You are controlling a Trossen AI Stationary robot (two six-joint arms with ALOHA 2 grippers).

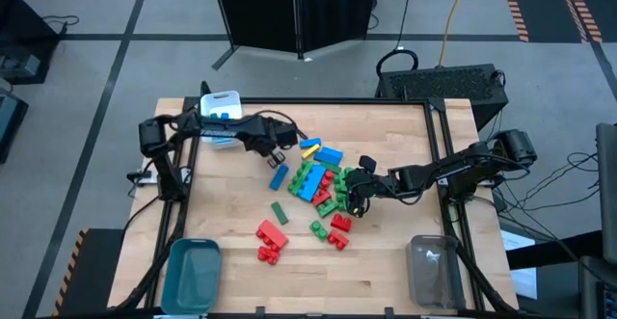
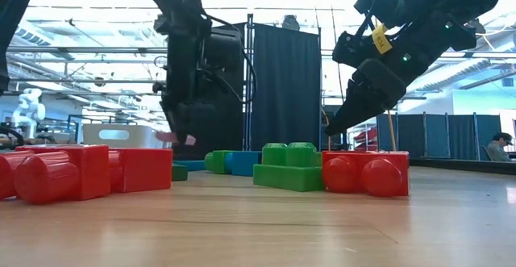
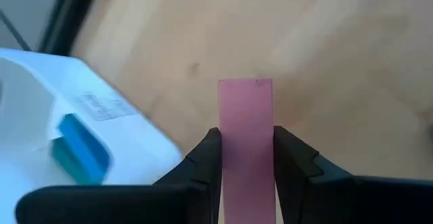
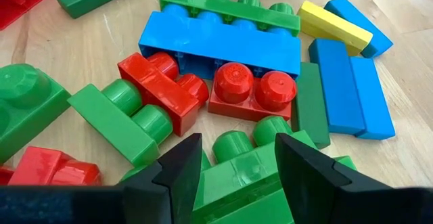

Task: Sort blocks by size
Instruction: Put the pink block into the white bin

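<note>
The blocks (image 1: 323, 184) lie in a loose pile at the table's middle, red, green, blue and yellow. A thin pink bar (image 3: 245, 109) is in my left gripper (image 3: 247, 139), which hangs above bare wood left of the pile (image 1: 277, 155), near the white bin (image 1: 222, 107). My right gripper (image 4: 230, 156) stands open at the pile's right side (image 1: 355, 196). Its fingers are on either side of a green studded brick (image 4: 237, 166), above it. In the low view its tips (image 2: 332, 127) are clear of the bricks. My left gripper pinches the pink bar's two long sides (image 3: 223, 149) between its two fingers. The fingers slant steeply down and cross the bar, whose free end (image 3: 245, 85) sticks out past the fingertips. The bar (image 2: 179, 139) is lifted clear of the table.
The white bin holds blue blocks (image 3: 81, 149). A teal bin (image 1: 191, 273) stands at the near left corner, a clear bin (image 1: 432, 271) at the near right. A blue bar (image 1: 279, 176), a dark green bar (image 1: 279, 211) and red bricks (image 1: 271, 242) lie apart from the pile.
</note>
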